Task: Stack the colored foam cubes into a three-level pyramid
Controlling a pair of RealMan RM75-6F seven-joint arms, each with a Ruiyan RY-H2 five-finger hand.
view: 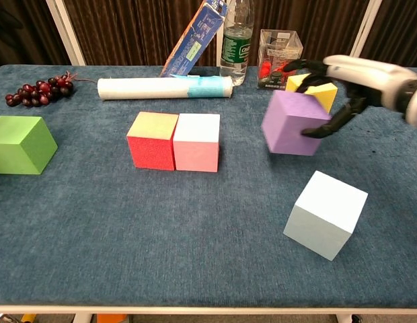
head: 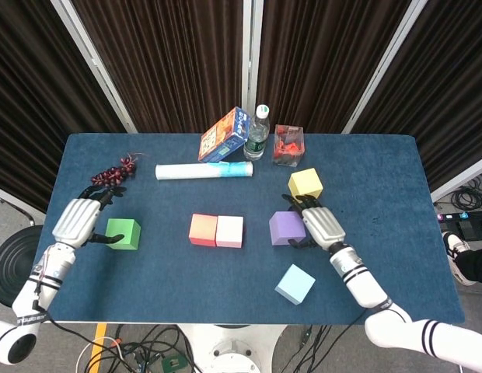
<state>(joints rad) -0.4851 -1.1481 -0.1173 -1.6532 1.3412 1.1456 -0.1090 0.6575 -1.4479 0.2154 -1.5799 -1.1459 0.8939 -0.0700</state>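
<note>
Right hand (view: 343, 84) gripping purple cube (view: 291, 124), fingers wrapped around it

Both hands share one build — the left hand (head: 79, 220) and the right hand (head: 322, 226) each carry a silver-grey ribbed shell over the back, with slim black fingers (view: 325, 128) jutting from it. Behind each shell the forearm is glossy white, banded with black rings at the wrist — a further black-striped white segment shows near the elbow.
</note>
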